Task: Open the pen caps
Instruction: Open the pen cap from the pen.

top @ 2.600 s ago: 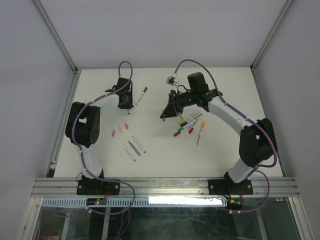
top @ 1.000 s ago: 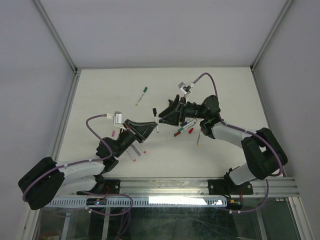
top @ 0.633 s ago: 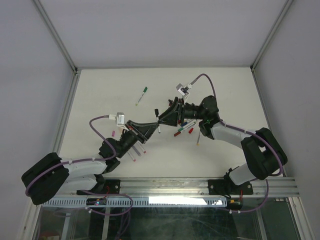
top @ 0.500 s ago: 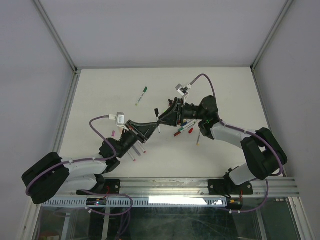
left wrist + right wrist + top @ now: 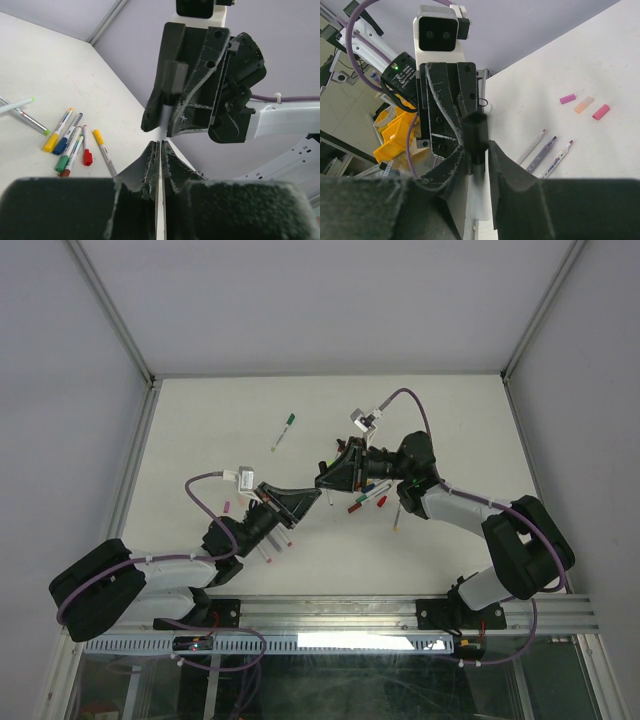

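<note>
The pen caps that lie loose on the table are well apart from the one in hand: a black cap, raised above the table on the end of a white pen. The pen is not between the pressed-together fingers of the left gripper. The black cap is flanked by the fingers of the right gripper; whether it is squeezed yet cannot be told. The pull-off step is judged to be at hand. A firm hold, then a straight pull along the barrel, is called for.
</note>
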Controlling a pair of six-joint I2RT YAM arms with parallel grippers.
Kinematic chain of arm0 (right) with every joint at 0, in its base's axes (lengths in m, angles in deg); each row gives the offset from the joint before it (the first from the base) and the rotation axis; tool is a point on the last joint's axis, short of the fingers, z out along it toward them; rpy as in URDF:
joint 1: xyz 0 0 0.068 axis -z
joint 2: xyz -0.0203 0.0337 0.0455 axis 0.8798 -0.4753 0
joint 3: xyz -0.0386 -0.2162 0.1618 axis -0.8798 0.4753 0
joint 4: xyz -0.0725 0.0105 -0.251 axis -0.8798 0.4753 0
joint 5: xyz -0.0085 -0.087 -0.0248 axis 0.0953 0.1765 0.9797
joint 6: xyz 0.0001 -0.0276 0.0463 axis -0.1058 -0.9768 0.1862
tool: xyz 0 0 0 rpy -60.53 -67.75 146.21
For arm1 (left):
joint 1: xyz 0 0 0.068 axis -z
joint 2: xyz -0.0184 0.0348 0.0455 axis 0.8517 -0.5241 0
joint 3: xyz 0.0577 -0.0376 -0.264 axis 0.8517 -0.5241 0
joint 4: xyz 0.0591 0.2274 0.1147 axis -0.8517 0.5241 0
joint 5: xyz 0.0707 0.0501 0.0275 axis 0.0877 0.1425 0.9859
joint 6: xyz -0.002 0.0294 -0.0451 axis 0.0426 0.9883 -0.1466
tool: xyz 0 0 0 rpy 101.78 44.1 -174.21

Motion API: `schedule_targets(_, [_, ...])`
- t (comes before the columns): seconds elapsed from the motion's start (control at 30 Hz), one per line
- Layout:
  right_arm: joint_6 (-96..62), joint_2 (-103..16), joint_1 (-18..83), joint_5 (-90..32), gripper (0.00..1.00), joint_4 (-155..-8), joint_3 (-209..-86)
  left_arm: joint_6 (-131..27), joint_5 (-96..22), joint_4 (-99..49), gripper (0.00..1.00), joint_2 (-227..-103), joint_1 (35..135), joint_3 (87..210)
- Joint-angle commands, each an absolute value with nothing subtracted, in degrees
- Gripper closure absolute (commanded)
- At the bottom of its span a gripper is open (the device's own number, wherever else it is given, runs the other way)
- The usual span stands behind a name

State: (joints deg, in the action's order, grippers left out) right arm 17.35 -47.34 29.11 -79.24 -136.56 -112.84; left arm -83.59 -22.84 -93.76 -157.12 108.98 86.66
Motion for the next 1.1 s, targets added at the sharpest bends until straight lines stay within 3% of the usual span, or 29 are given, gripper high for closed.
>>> schedule_targets(0.0, [15.53, -45.73, 28.78, -79.34, 0.77, -136.20, -115.69, -83.86, -22.45, -99.92, 1.00, -157.05, 109.69, 87.67])
schedule_targets(0.13, [15.29, -45.94, 28.73, -79.36, 0.77, -135.37, -115.95, -83.94, -22.23, -99.60, 1.00, -156.53, 109.63, 87.56])
schedule_targets(0.3, [14.26, -46.06, 28.60, -80.08, 1.00, -133.83, -116.72, -83.90, -22.10, -98.96, 1.00, -155.90, 109.64, 87.36])
schedule_targets(0.67, [14.38, -46.99, 28.64, -81.28, 1.00, -131.02, -118.00, -83.43, -18.70, -90.00, 0.95, -149.81, 109.64, 87.01])
schedule_targets(0.83, [14.35, -47.11, 28.73, -81.29, 1.00, -130.86, -118.10, -86.11, -15.81, -87.33, 0.77, -147.73, 109.55, 86.41])
schedule_targets(1.07, [14.44, -47.49, 28.61, -81.64, 1.00, -130.59, -118.28, -89.73, -11.82, -83.91, 0.43, -143.85, 109.55, 86.56])
